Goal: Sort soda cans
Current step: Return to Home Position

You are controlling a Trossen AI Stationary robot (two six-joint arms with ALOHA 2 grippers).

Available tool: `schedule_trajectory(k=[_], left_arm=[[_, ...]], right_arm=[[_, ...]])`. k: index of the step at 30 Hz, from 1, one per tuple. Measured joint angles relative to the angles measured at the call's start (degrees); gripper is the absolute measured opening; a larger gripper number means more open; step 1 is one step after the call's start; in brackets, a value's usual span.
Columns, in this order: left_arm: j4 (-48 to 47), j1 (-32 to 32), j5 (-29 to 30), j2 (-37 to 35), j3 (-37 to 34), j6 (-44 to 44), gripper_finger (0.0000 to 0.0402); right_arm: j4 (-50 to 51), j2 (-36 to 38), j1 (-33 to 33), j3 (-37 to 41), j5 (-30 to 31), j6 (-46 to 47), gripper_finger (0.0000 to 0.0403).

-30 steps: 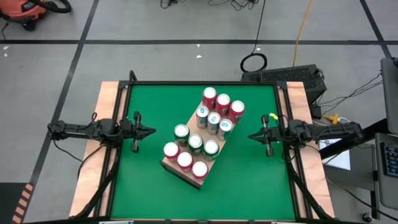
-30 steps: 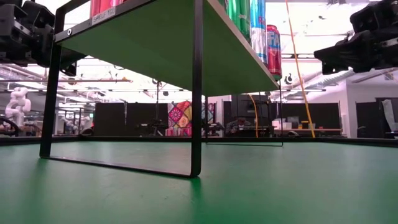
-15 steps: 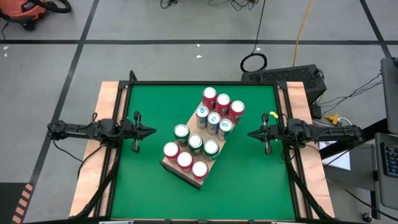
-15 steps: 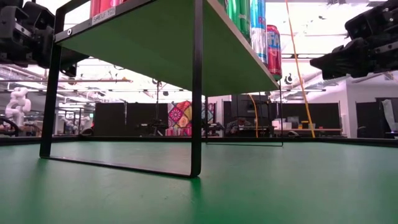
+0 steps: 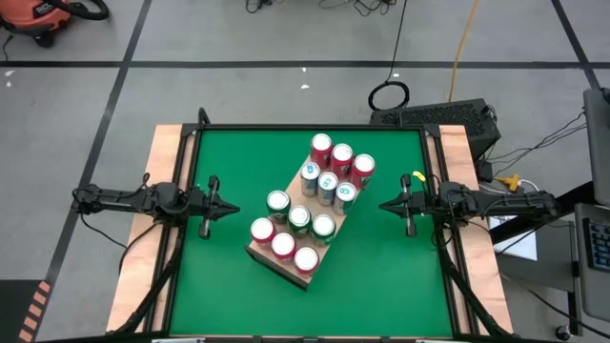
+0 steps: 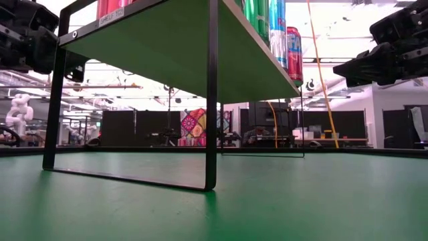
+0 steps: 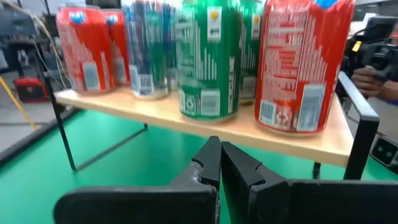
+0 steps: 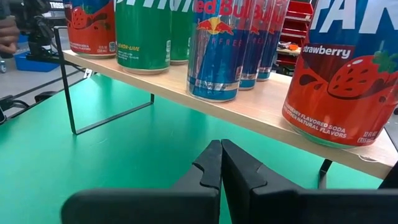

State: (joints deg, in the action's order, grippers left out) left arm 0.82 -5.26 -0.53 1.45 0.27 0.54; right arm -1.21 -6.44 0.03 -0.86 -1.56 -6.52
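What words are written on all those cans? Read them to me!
"strawberry": big red can, right wrist view.
"STRAWBERRY FLAVORED SODA": small print lower on that can.
"Red Bull", partly cut off: blue can.
"LEMON-LIME": green can.
"FA", start of a longer word: low-view red can.
Too blurred to read: the shelf label, and the print on the left wrist view's cans.

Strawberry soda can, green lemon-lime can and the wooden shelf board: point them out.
strawberry soda can (image 8: 348, 81): right wrist view, on its red label.
green lemon-lime can (image 8: 143, 31): right wrist view, on its body.
wooden shelf board (image 8: 261, 109): right wrist view, bare top between cans.
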Motion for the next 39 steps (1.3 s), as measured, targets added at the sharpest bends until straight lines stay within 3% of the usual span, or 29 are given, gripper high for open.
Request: schedule_trajectory(k=[9, 16, 39], left_arm=[[-0.1, 0.0, 1.1, -1.4, 0.1, 1.6, 0.0013], [-0.3, 0.0, 1.9, -1.4, 0.1, 1.3, 0.0013], [-0.5, 0.0, 1.5, -1.4, 0.2, -0.7, 0.0013]], right_arm=[[-0.7, 0.8, 0.0, 0.0, 0.0, -1.5, 0.0000], [-2.2, 6.4, 0.0, 0.0, 0.0, -3.4, 0.0000], [-0.5, 6.3, 0.0, 0.0, 0.2, -1.7, 0.0000]])
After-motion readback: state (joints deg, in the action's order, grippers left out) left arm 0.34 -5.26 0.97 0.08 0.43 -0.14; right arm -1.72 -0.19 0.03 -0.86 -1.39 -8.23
